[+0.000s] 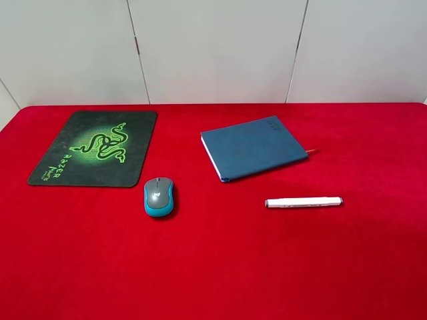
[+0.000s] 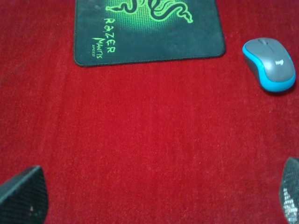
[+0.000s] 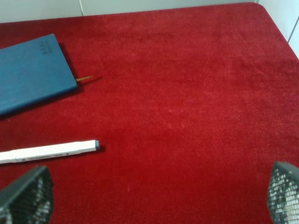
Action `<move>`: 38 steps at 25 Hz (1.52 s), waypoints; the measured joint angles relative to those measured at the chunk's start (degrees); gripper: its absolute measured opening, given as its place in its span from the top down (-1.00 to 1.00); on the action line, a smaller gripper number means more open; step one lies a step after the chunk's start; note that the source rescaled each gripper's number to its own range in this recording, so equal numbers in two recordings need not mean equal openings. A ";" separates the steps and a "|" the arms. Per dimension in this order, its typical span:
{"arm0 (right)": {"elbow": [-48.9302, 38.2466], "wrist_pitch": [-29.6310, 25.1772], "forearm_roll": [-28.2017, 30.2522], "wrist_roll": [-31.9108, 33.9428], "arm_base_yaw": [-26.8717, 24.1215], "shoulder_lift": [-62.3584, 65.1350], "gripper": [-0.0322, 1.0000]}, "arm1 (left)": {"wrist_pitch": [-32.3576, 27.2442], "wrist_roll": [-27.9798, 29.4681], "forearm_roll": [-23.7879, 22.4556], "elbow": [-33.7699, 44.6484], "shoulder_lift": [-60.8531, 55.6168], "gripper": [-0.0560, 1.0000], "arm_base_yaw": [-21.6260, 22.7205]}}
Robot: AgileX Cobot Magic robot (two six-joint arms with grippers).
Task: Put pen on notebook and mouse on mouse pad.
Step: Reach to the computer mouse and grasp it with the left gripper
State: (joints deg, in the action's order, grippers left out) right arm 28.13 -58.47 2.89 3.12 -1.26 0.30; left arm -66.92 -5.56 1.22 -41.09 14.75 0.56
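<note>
The black mouse pad [image 1: 92,148] with its green logo lies at the back left of the red table. Just off its near right corner sits the grey and teal mouse [image 1: 159,197], on the cloth and not on the pad. The dark blue notebook [image 1: 253,148] lies closed right of centre, and the white pen [image 1: 303,202] rests on the cloth in front of it. Neither arm shows in the exterior high view. My left gripper [image 2: 156,200] is open above bare cloth, short of the mouse pad [image 2: 149,32] and mouse [image 2: 269,64]. My right gripper [image 3: 156,196] is open, with the pen [image 3: 46,151] and notebook [image 3: 32,74] off to one side.
The red cloth [image 1: 220,267] covers the whole table. White wall panels [image 1: 213,47] stand behind its far edge. The notebook's thin ribbon [image 3: 85,79] pokes out at one corner. The table's far right corner [image 3: 261,7] shows in the right wrist view.
</note>
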 joint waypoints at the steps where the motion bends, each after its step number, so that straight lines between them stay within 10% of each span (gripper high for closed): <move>1: 0.00 0.00 0.00 0.00 0.00 0.00 -1.00 | 0.00 0.32 0.00 -1.39 1.97 -1.00 0.00; 23: 0.00 0.00 0.00 0.00 0.00 0.00 -1.00 | 7.39 6.70 7.95 -6.07 44.30 -1.00 -0.28; 38: 0.00 0.00 0.00 0.00 0.00 0.00 -1.00 | 24.53 28.83 2.45 -6.40 68.51 -1.00 -24.10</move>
State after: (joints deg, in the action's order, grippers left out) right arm 28.13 -58.47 2.89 3.12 -1.26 0.30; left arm -42.39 23.27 3.67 -47.49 83.26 -23.54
